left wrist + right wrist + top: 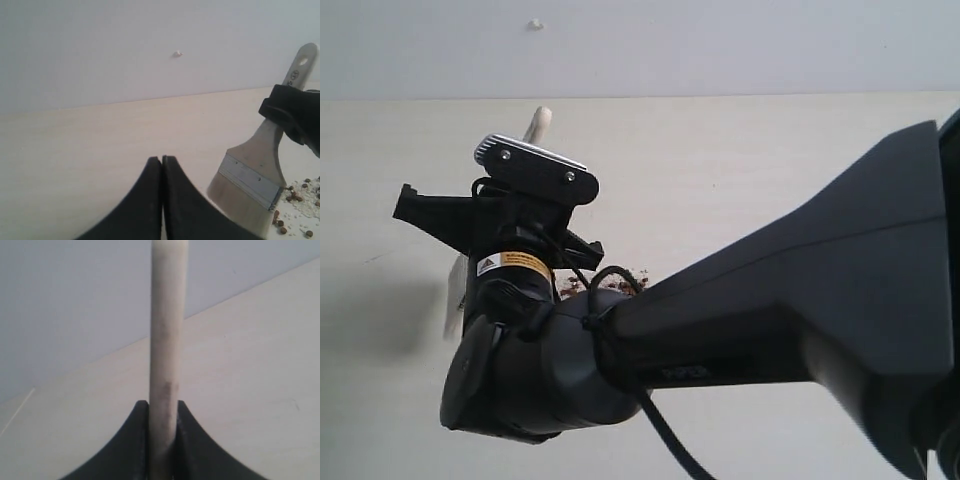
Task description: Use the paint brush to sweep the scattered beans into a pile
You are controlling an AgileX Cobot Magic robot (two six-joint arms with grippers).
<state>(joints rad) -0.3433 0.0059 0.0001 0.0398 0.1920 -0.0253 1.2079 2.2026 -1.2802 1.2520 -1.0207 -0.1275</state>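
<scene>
While beans [296, 193] lie beside the paint brush [252, 177], tabletop [90, 145] spreads wide.

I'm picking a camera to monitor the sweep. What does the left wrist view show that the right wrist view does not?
Only the left wrist view: the bristles and metal ferrule of the paint brush, the beans lying just beside the bristles, and the left tool, shut and empty.
Only the right wrist view: the handle seen edge-on, pinched between both fingers.
Both: the brush handle, the right tool clamped on it, the pale table and the plain wall.
</scene>
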